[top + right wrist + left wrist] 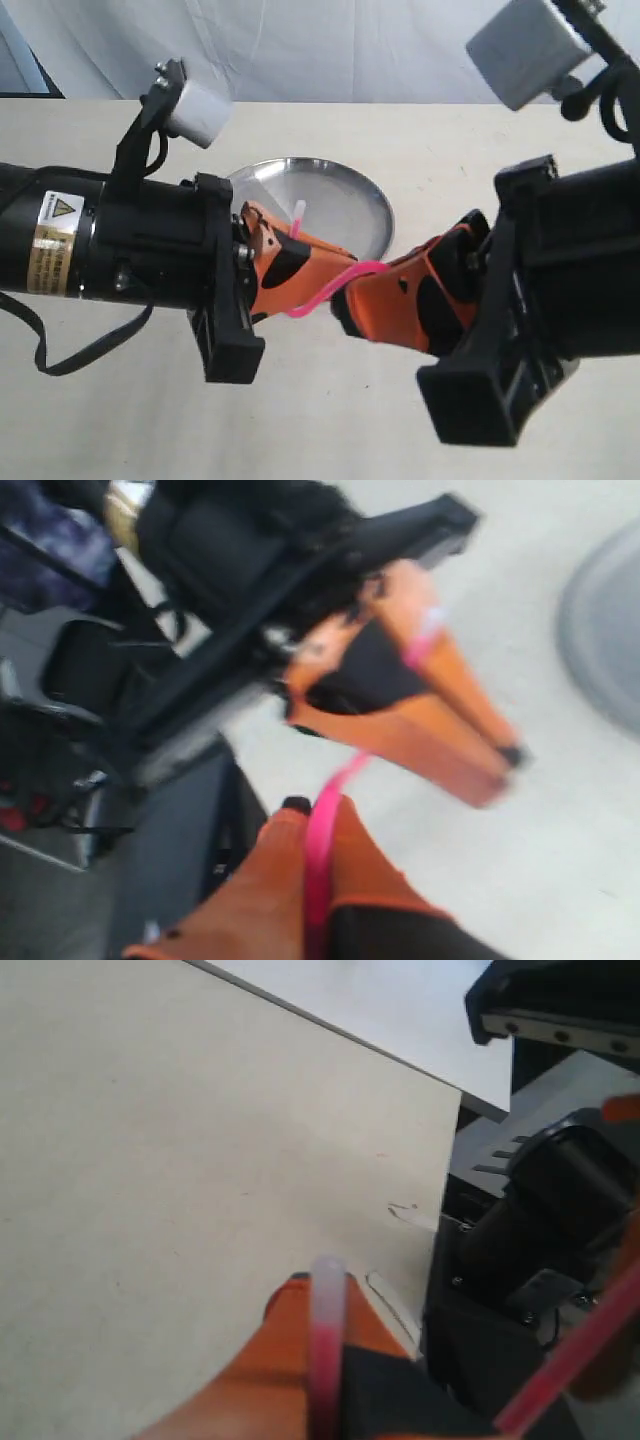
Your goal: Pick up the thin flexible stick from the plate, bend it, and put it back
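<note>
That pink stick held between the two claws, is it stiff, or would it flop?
Probably springy rather than stiff: the thin flexible stick curves smoothly between the left gripper and right gripper without a sharp kink. Likely very light, since it's so thin.

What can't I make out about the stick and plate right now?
- Exterior view: one end of the pink stick is hidden inside the right hand.
- Exterior view: the left hand covers part of the plate rim.
- Right wrist view: blurred; the plate is a grey smear cut by the edge.
- Left wrist view: plate not shown.
</note>
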You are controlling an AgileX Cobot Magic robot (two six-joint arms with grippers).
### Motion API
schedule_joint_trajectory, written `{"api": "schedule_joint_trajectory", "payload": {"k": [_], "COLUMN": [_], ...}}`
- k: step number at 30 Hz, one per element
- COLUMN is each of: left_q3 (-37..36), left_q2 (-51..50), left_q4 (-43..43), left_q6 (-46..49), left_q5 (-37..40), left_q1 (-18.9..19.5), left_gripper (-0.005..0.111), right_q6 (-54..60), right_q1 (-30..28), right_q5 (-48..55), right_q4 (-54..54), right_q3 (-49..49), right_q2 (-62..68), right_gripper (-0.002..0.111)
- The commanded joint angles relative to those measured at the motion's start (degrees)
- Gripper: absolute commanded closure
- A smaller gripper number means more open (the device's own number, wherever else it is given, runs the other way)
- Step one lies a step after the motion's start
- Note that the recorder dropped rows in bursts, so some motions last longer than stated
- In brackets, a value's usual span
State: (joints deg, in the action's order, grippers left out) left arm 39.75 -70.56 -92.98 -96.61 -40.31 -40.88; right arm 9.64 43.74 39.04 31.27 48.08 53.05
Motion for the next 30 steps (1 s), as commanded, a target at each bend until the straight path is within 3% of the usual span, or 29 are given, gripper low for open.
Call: {"api": "schedule_joint_trajectory", "payload": {"k": [1, 2, 4, 10, 14, 16, 20, 23, 26, 30], "left_q3": [-0.5, 1.2, 3.9, 5.6, 5.6, 5.3, 2.1, -0.1, 0.5, 5.8], "left_q2": [0.5, 1.7, 3.0, 3.3, 3.2, 2.7, 0.8, 1.2, 1.9, 3.5], "left_q4": [2.9, 7.7, 11.0, 11.3, 15.2, 11.0, -0.7, -0.8, 7.5, 17.9], "left_q6": [2.8, 5.8, 9.9, 11.9, 18.6, 18.8, 9.2, 8.2, 11.8, 19.0], "left_q5": [-6.7, -6.4, -3.5, 9.5, 9.9, 10.8, 7.5, -0.1, -2.2, -2.2], "left_q1": [-0.4, -0.4, -0.4, -0.4, -0.4, -0.4, -0.4, -0.4, -0.4, -0.4], "left_gripper": [0.107, 0.107, 0.107, 0.107, 0.107, 0.107, 0.107, 0.107, 0.107, 0.107], "right_q6": [-14.0, -17.9, -18.4, -10.0, -6.6, -0.1, 0.2, -8.9, -17.2, -13.5], "right_q1": [-0.3, -0.3, -0.3, -0.3, -0.3, -0.3, -0.4, -0.4, -0.4, -0.3], "right_q5": [-1.0, 2.7, 5.3, 4.0, 2.6, 1.5, -5.6, -7.2, -3.3, -0.6], "right_q4": [-17.4, -22.1, -21.4, -10.1, -5.7, 0.4, -0.1, -10.6, -19.5, -12.2], "right_q3": [1.4, 0.8, -1.0, -3.2, -3.2, -3.1, -2.0, -1.7, -2.3, -4.3], "right_q2": [-0.6, 0.7, 3.6, 6.0, 6.0, 6.0, 2.4, 1.4, 4.1, 10.6], "right_gripper": [0.109, 0.109, 0.109, 0.109, 0.109, 0.109, 0.109, 0.109, 0.109, 0.109]}}
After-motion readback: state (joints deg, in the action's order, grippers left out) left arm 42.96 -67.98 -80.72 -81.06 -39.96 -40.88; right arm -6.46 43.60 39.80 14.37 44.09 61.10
